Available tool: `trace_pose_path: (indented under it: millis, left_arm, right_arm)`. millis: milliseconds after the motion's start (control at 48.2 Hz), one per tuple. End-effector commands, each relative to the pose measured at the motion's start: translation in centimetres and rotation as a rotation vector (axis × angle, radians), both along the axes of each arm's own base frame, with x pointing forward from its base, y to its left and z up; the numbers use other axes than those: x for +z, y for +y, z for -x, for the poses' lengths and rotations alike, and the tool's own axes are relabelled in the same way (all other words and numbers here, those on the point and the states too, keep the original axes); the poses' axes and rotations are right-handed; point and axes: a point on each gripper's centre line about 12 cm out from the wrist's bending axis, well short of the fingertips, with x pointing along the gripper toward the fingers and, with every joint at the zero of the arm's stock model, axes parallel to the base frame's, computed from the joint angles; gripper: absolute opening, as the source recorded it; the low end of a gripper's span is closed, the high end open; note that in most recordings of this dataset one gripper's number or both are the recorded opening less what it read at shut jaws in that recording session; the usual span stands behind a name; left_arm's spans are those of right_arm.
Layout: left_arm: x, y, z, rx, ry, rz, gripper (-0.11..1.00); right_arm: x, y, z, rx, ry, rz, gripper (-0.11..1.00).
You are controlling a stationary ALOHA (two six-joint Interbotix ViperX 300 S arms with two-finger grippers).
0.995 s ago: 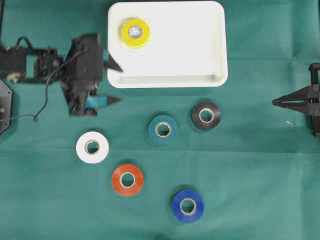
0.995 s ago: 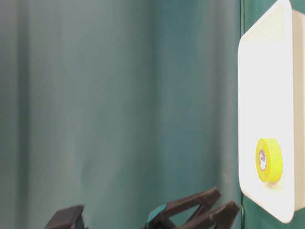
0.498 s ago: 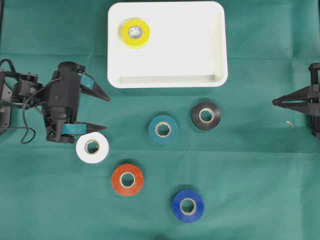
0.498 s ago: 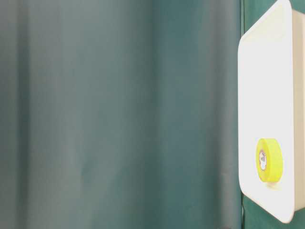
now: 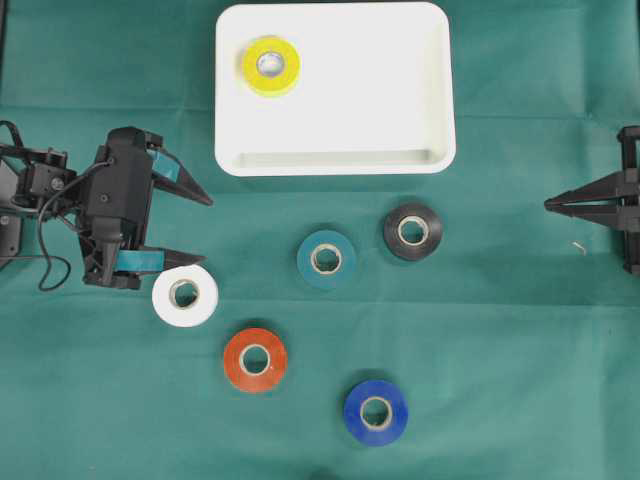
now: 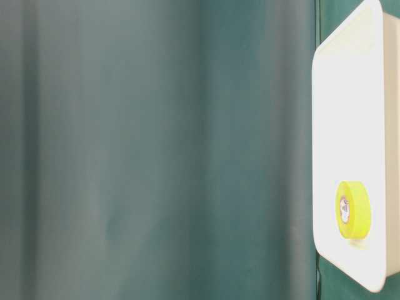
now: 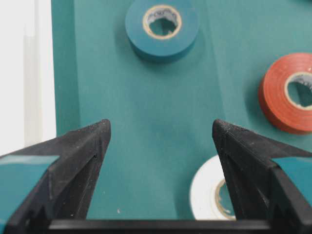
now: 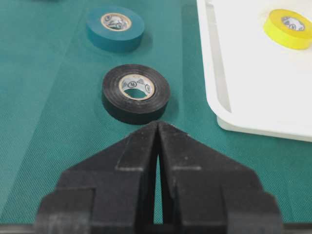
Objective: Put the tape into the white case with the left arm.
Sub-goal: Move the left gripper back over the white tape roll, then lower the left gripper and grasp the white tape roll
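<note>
We count 1 yellow roll (image 5: 269,66) in white case (image 5: 400,158); 5 on desk (image 5: 500,400). Left hand (image 5: 200,228) spread empty, white roll (image 5: 185,295) at its 5 o'clock. Right hand (image 5: 552,205) pinched together, idle.

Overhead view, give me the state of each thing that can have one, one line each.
white case: holds only the yellow tape.
white tape: flat on cloth, beside one left finger.
teal tape, black tape, red tape, blue tape: flat on cloth.
left gripper: open, empty.
right gripper: shut, empty.
</note>
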Motion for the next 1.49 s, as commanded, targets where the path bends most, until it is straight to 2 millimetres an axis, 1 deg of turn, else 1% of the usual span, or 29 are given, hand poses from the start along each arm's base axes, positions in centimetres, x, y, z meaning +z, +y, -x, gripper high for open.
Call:
trace_pose_path:
  millis: [0, 477, 726, 891, 1182, 1472]
  left_arm:
    - [0.2, -0.1, 0.0, -0.003, -0.001, 0.003, 0.83]
    - [-1.7, -0.1, 1.7, -0.008, 0.205, -0.011, 0.83]
    - [-1.7, -0.6, 1.7, -0.028, 0.204, -0.014, 0.83]
    - [-1.7, -1.3, 1.7, -0.056, 0.188, -0.014, 0.83]
    - [-3.0, -1.6, 2.4, -0.065, 0.127, -0.007, 0.83]
    - [-3.3, -2.3, 2.7, -0.082, 0.114, 0.007, 0.83]
  right_arm:
    - [0.4, 0.0, -0.2, -0.001, -0.014, 0.0, -0.09]
    - [0.4, 0.0, -0.2, 0.0, -0.012, 0.0, -0.09]
    - [0.4, 0.0, -0.2, -0.001, -0.012, 0.0, -0.09]
    - [0.4, 0.0, -0.2, 0.0, -0.011, 0.0, -0.09]
    - [0.4, 0.0, -0.2, -0.001, -0.011, 0.0, -0.09]
    - [0.4, 0.0, -0.2, -0.001, -0.012, 0.001, -0.09]
